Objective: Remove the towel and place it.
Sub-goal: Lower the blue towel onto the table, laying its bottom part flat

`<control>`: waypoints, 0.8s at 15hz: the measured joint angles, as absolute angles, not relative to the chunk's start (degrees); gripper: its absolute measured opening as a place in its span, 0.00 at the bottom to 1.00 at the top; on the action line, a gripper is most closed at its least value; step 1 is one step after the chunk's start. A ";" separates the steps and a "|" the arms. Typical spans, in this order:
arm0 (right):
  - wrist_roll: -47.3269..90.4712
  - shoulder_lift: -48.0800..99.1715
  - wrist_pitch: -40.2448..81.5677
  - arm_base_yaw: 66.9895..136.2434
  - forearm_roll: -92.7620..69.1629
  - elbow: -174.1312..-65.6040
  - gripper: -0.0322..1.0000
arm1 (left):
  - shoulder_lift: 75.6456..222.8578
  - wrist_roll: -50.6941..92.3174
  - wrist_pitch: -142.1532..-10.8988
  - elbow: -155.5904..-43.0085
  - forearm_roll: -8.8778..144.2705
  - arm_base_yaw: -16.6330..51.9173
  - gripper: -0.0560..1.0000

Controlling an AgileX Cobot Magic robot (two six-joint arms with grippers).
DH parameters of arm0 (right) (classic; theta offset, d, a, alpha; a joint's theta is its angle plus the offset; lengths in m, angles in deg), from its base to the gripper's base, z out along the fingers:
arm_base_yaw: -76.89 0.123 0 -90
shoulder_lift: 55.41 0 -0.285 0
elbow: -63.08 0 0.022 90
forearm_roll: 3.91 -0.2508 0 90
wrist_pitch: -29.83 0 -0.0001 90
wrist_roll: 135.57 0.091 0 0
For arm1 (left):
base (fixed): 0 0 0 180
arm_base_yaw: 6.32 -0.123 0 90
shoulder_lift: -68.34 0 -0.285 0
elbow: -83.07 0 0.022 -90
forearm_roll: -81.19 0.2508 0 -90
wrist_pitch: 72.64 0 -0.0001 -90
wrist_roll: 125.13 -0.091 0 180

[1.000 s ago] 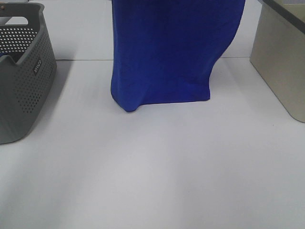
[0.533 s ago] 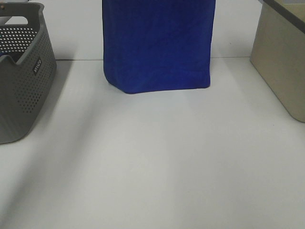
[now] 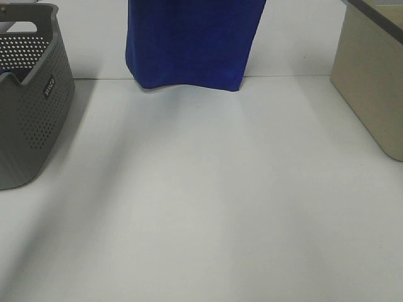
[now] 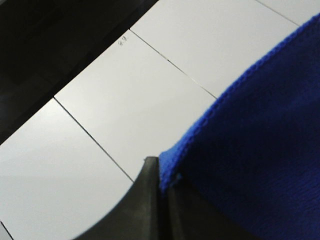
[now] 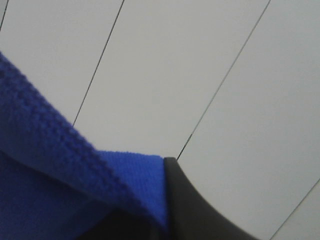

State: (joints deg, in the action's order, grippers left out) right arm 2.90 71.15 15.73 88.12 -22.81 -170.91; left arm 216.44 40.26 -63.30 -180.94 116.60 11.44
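Note:
The royal-blue towel (image 3: 189, 41) hangs flat and upright at the back centre of the exterior high view. Its lower edge is off the white table and its top runs out of the frame. Neither gripper shows in that view. In the left wrist view my left gripper (image 4: 162, 172) is shut on a stitched edge of the towel (image 4: 255, 150), with one dark finger (image 4: 147, 205) showing. In the right wrist view my right gripper (image 5: 162, 167) is shut on another hemmed edge of the towel (image 5: 45, 170), next to a dark finger (image 5: 200, 210). The white tag is not in view.
A grey perforated basket (image 3: 31, 113) stands at the left edge of the table. A beige bin (image 3: 371, 82) stands at the right edge. The white table (image 3: 208, 207) spreads between them. Both wrist views look at white panels with thin dark seams.
The towel has risen steadily; its lower edge has lifted off the table toward the top of the view and shifted slightly left. It hangs narrower and flatter now.

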 joint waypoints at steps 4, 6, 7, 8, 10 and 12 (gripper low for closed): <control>3.87 70.92 1.81 88.12 -23.10 -170.91 0.05 | 216.33 44.16 -79.23 -180.94 113.39 12.87 0.05; 7.88 68.06 -16.98 88.12 -20.52 -170.91 0.05 | 214.89 42.09 -109.48 -180.94 106.75 17.91 0.05; 9.94 66.46 -23.97 88.12 -18.92 -170.91 0.05 | 213.75 40.37 -118.54 -180.89 104.74 19.29 0.05; 11.66 64.74 -29.65 88.12 -17.71 -170.91 0.05 | 211.86 39.23 -125.93 -180.89 102.97 20.32 0.05; 13.49 62.04 -38.24 88.12 -17.03 -170.91 0.05 | 207.67 38.03 -138.36 -180.89 100.39 20.78 0.05; 14.24 60.78 -39.61 88.12 -17.37 -170.91 0.05 | 204.52 38.71 -141.68 -180.89 98.50 20.78 0.05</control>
